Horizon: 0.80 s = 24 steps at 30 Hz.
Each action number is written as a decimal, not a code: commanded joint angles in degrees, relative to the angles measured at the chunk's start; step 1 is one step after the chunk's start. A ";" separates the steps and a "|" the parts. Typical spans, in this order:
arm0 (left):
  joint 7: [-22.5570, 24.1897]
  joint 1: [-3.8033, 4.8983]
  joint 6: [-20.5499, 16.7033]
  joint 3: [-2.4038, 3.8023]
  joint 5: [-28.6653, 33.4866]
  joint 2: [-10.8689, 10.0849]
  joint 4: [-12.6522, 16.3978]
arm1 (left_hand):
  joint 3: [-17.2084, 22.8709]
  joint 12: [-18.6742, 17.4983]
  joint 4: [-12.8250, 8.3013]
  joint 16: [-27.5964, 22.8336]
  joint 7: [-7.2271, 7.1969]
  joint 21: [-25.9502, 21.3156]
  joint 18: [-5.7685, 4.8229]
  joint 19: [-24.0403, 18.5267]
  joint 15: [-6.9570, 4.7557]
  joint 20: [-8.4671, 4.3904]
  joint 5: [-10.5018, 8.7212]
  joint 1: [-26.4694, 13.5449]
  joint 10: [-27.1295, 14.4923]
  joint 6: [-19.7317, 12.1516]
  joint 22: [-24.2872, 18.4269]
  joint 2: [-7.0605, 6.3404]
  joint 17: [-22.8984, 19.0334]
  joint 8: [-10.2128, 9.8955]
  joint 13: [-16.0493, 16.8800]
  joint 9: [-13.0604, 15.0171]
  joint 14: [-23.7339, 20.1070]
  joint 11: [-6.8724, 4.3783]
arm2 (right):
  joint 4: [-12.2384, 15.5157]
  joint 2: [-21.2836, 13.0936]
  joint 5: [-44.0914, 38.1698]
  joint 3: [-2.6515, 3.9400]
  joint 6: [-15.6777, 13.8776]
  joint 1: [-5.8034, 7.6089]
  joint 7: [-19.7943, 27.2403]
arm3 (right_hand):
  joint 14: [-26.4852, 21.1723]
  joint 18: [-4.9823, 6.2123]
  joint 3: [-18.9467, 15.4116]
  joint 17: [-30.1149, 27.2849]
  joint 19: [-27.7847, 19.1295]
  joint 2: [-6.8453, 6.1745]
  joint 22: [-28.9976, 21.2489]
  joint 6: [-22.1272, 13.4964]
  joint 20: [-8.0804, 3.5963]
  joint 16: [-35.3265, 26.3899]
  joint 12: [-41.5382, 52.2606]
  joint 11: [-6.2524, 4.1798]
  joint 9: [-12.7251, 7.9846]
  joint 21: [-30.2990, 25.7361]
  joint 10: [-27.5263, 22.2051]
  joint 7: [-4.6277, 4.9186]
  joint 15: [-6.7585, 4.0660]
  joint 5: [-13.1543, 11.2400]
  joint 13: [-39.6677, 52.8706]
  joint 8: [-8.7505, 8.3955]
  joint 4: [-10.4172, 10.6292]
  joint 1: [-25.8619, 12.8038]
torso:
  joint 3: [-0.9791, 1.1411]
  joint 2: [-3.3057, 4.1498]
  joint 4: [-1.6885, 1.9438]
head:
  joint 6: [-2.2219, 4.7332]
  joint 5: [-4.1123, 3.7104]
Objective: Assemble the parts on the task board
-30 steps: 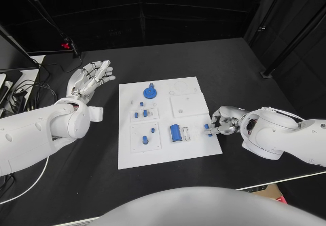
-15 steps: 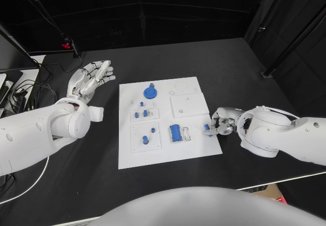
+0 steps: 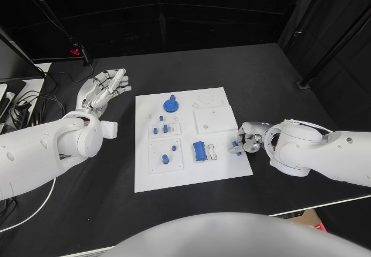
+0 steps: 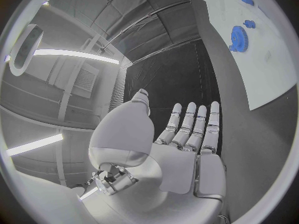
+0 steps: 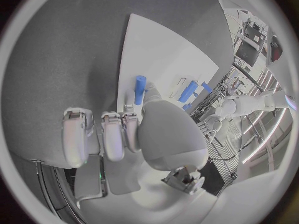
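My right hand (image 3: 249,140) has shifted slightly inward over the right edge of the task board (image 3: 220,160), its fingers around a small blue peg (image 5: 139,89) on the board, not yet gripping it. My left hand (image 3: 104,87) stays off the board, fingers extended, holding nothing.

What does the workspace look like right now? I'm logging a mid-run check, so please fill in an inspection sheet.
Surface: black table, bare round the board.
Job's things: white rectangular task board lies mid-table; blue round gear near its far edge; blue rectangular block and small blue pegs in its recessed plates.
Clutter: nothing seen.
Hands: left hand beside the board's far left corner, holding nothing, fingers straight; right hand at the board's right edge, closing around a small blue cylindrical peg.
Cables: black cables at the table's left edge.
Surroundings: black curtains.
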 commanded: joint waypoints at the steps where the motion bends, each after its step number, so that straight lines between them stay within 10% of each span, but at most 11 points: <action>1: 1.50 0.08 0.44 0.06 -0.02 -0.04 0.12 | -0.36 0.19 -0.05 0.39 8.54 0.30 -1.05 -0.07 -0.03 0.12 0.23 0.02 -0.32 -0.46 -0.04 0.38 -0.04 0.38 -0.06 -0.08 -0.06 -0.12 | -0.34 0.38 0.29 -0.43 3.44 -0.50 -1.74 | 5.96 -0.09 0.06 15.08 4.30 0.70 14.08 -0.95 -0.15 0.14 0.15 -0.31 -18.36 0.31 5.96 -0.05 -0.04 -0.45 15.08 -1.08 -0.38 1.60 | 0.01 0.01 -0.02 | 0.00 0.11; 14: 1.46 0.08 0.38 0.06 -0.02 -0.25 0.28 | -0.37 0.20 -0.05 0.41 8.54 0.31 -1.05 -0.01 -0.03 0.12 0.24 0.03 -0.33 -0.47 0.03 0.40 -0.06 0.39 -0.07 -0.09 -0.07 -0.12 | -0.42 0.90 0.77 -0.42 2.79 -0.62 -0.39 | 5.96 -0.20 2.88 15.08 4.53 2.81 14.23 2.28 -0.53 0.14 0.15 -1.21 -22.48 0.69 5.96 -1.20 -0.55 -0.65 15.08 -4.70 -2.80 11.44 | 0.02 0.00 0.01 | 0.00 0.16; 19: 1.45 0.08 0.35 0.06 -0.02 -0.32 0.28 | -0.37 0.20 -0.05 0.41 8.54 0.31 -1.05 -0.01 -0.03 0.12 0.24 0.03 -0.33 -0.47 0.03 0.40 -0.06 0.39 -0.07 -0.09 -0.07 -0.12 | -0.09 0.63 0.85 -0.42 0.45 -0.64 1.05 | 5.96 -0.36 5.99 15.08 4.88 3.35 14.45 5.14 -0.86 0.14 0.15 -1.54 -24.85 1.26 5.96 -1.57 -0.81 -4.66 15.08 -7.72 -4.35 15.23 | -0.02 0.03 -0.04 | 0.00 0.16; 24: 1.44 0.06 0.41 0.06 -0.02 -0.31 0.24 | -0.37 0.20 -0.05 0.41 8.54 0.31 -1.05 -0.01 -0.03 0.12 0.24 0.03 -0.33 -0.47 0.03 0.40 -0.06 0.39 -0.07 -0.09 -0.07 -0.12 | 0.53 0.10 2.42 -0.42 -3.90 -0.68 3.37 | 5.96 -0.52 14.04 15.08 5.20 -0.29 14.65 9.78 -1.18 0.14 0.15 -1.86 -27.31 1.81 5.96 -1.91 -1.18 -4.94 15.08 -11.51 -4.58 16.36 | 0.01 0.02 -0.02 | 0.00 0.13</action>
